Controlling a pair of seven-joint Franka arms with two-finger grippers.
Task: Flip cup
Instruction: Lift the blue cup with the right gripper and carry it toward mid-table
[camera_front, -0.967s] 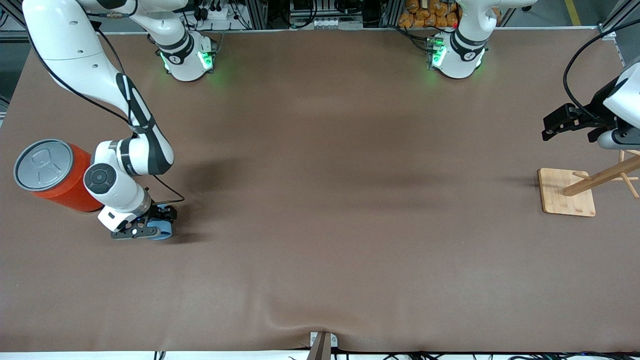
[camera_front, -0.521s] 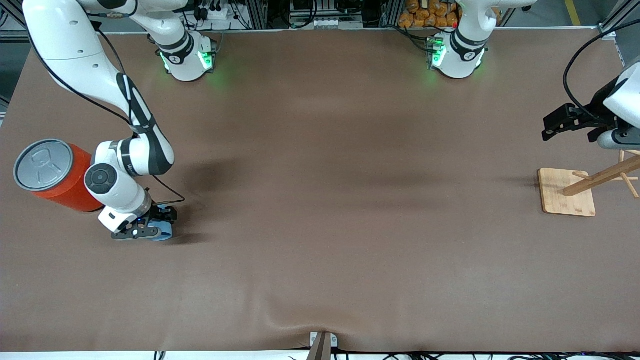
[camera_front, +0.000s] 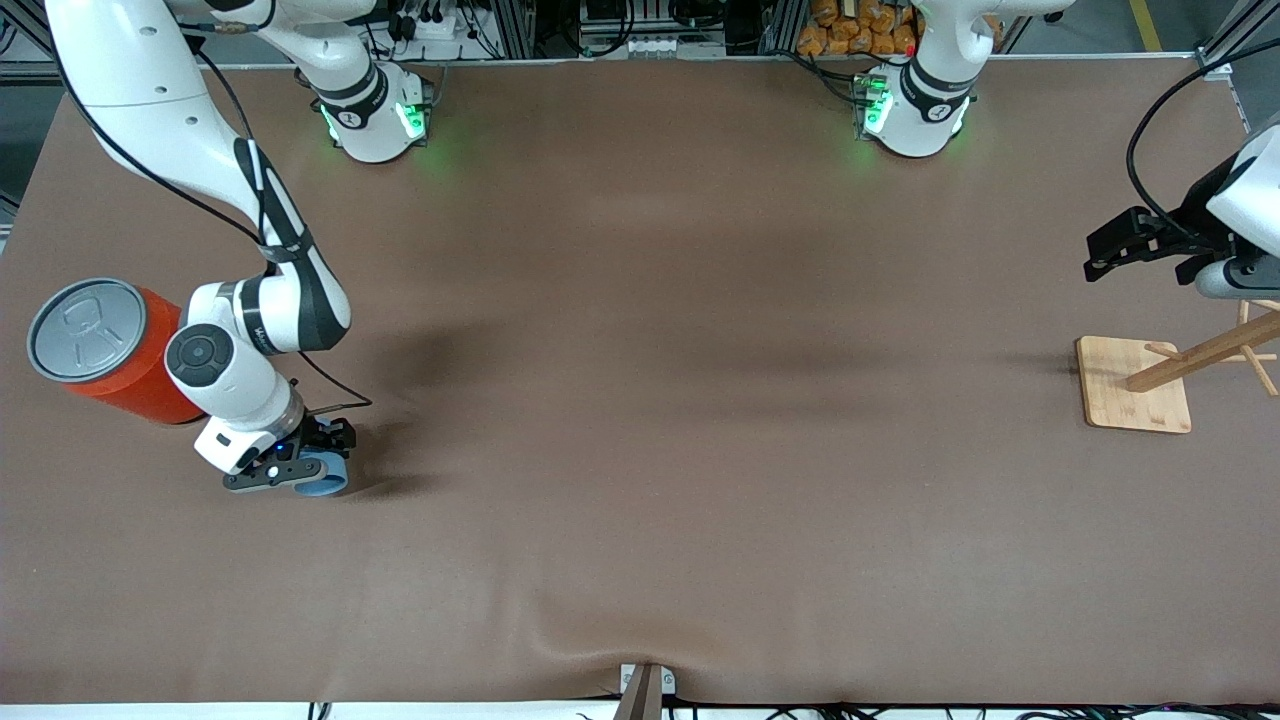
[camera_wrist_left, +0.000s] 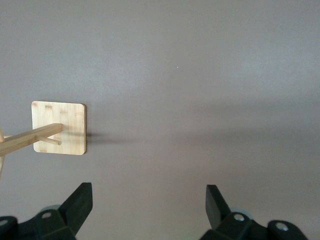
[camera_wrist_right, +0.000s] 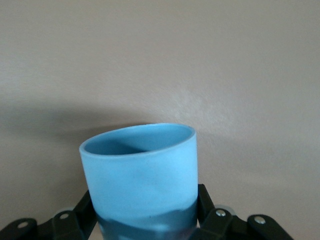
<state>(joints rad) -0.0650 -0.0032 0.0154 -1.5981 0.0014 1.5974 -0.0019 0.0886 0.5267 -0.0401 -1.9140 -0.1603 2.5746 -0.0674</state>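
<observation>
In the front view, the cup (camera_front: 325, 480) is being held by the right tool (camera_front: 300, 468), whose fingers are being pressed against its sides, low over the brown worktop (camera_front: 640, 400) toward the right arm's end. Only a sliver of the light-blue cup is being shown below the black fingers, and whether it is being kept clear of the worktop cannot be told. A large orange can (camera_front: 115, 350) with a grey pull-tab lid is being left standing just beside the right arm's wrist, farther from the front camera than the cup. The left tool (camera_front: 1120, 245) is being held in the air at the left arm's end — the arm is waiting there — near a wooden stand (camera_front: 1135, 385) with a square base and slanted pegs.

In the left wrist view, the left tool (camera_wrist_left: 149, 207) is being kept wide, with nothing between its two black fingers (camera_wrist_left: 80, 202), and the wooden stand (camera_wrist_left: 59, 127) is being seen on the worktop.

In the right wrist view, the cup (camera_wrist_right: 142, 180) is being gripped near its closed end by the right tool (camera_wrist_right: 145, 220) — its open rim is being pointed away from the wrist, and the cup is being held somewhat tilted.
</observation>
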